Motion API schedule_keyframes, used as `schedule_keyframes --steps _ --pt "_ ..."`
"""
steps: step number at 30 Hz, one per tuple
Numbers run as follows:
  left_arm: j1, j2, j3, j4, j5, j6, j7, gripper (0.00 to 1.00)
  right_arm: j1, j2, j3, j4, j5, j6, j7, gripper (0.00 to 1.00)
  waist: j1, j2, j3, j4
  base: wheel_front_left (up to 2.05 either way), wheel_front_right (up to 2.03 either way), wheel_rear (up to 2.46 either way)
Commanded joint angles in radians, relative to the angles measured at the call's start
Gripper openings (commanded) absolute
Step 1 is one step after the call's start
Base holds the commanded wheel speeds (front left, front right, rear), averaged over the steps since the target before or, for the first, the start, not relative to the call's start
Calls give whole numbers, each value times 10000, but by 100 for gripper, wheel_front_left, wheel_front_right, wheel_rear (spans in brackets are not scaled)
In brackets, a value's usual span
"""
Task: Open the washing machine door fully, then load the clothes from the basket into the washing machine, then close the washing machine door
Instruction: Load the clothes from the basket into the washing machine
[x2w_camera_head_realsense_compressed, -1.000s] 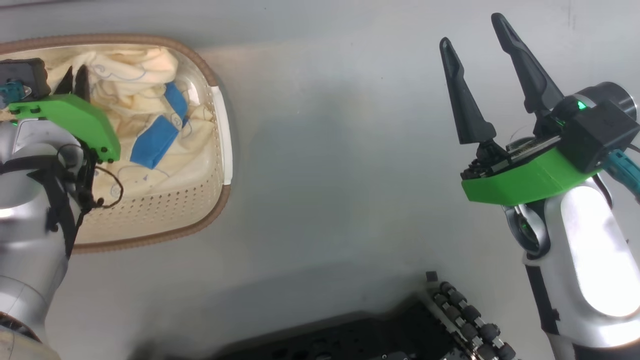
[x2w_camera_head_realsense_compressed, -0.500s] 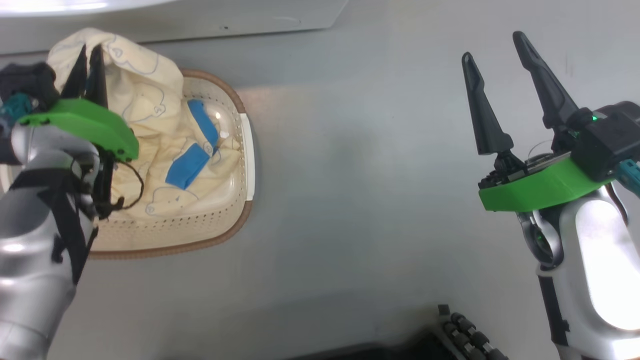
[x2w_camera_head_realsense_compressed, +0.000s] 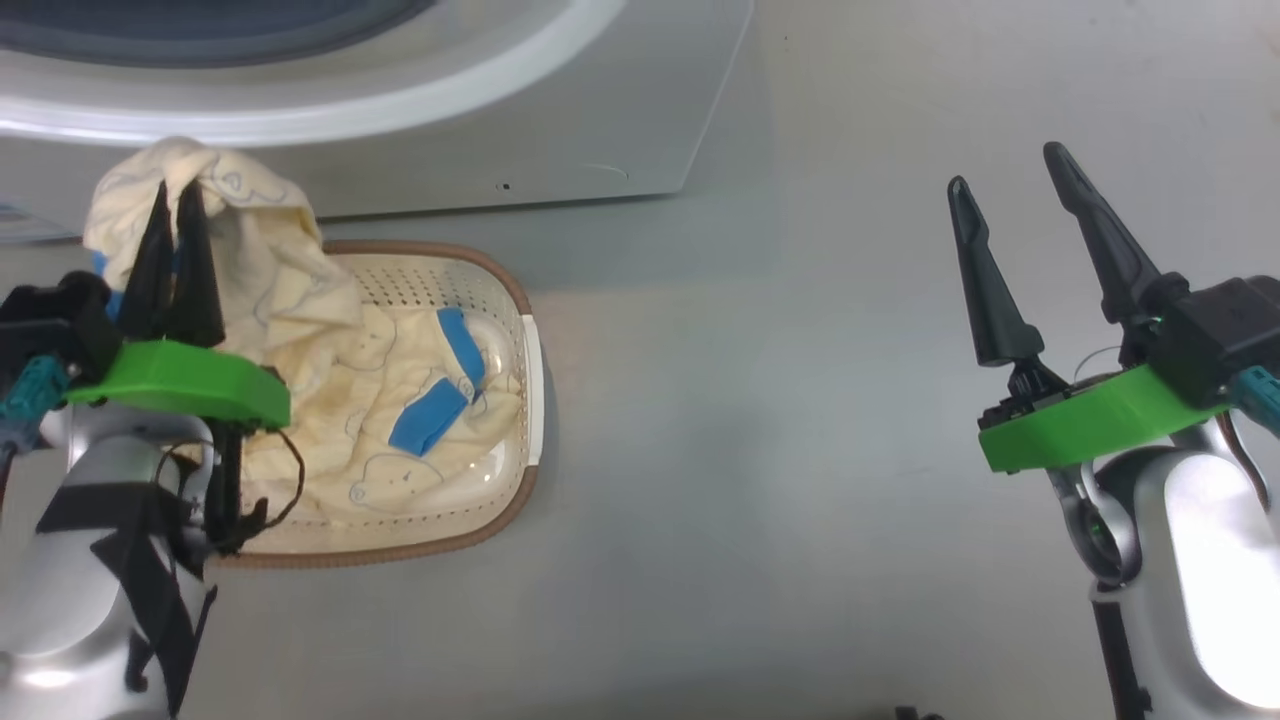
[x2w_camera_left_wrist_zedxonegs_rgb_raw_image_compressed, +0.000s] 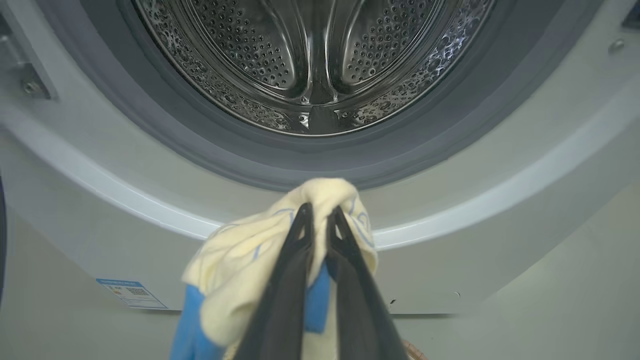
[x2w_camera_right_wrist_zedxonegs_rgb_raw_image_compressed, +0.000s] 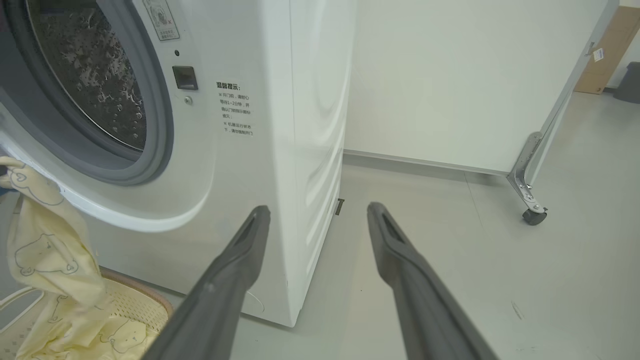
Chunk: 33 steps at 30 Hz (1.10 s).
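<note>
My left gripper (x2w_camera_head_realsense_compressed: 175, 195) is shut on the clothes (x2w_camera_head_realsense_compressed: 270, 290), a cream fabric with blue bands, and holds a bunch of it up above the basket's far left corner. The rest of the cloth trails down into the cream basket (x2w_camera_head_realsense_compressed: 525, 340) on the floor. In the left wrist view the gripper (x2w_camera_left_wrist_zedxonegs_rgb_raw_image_compressed: 320, 212) and the pinched clothes (x2w_camera_left_wrist_zedxonegs_rgb_raw_image_compressed: 240, 260) hang just below the washing machine's (x2w_camera_left_wrist_zedxonegs_rgb_raw_image_compressed: 450, 200) open steel drum (x2w_camera_left_wrist_zedxonegs_rgb_raw_image_compressed: 310, 60). The washing machine door is out of view. My right gripper (x2w_camera_head_realsense_compressed: 1007, 168) stands open and empty over bare floor to the right of the machine (x2w_camera_right_wrist_zedxonegs_rgb_raw_image_compressed: 280, 125).
The basket (x2w_camera_right_wrist_zedxonegs_rgb_raw_image_compressed: 140, 300) sits right against the machine's front, below the grey gasket (x2w_camera_left_wrist_zedxonegs_rgb_raw_image_compressed: 240, 155). A white partition on a caster wheel (x2w_camera_right_wrist_zedxonegs_rgb_raw_image_compressed: 532, 215) stands to the right behind the machine. A blue sticker (x2w_camera_left_wrist_zedxonegs_rgb_raw_image_compressed: 130, 292) marks the machine's lower left corner.
The head camera has tilted up, bringing the machine's front into view. My left gripper has lifted a bunch of the clothes out of the basket toward the drum. The right gripper stays open.
</note>
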Motion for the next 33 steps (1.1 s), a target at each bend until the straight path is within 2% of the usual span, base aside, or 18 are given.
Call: schedule_keyframes --steps 1,5,13,33 --pt "322 245 650 -658 266 67 -110 0 225 -54 112 -338 96 -29 59 100 1 -1 -551 102 0 0 0" --pt "1224 81 1088 -1354 667 82 -110 0 542 -54 -11 -338 220 -29 158 100 1 -1 -1084 152 0 0 0" --pt "2329 43 1570 -2369 1112 443 -110 0 1033 -54 -217 -593 228 -29 279 100 1 -1 -1713 191 0 0 0" --pt "4327 -137 1220 -3129 1117 830 136 0 2460 -54 -503 -855 278 -29 743 100 1 -1 -4039 394 0 0 0"
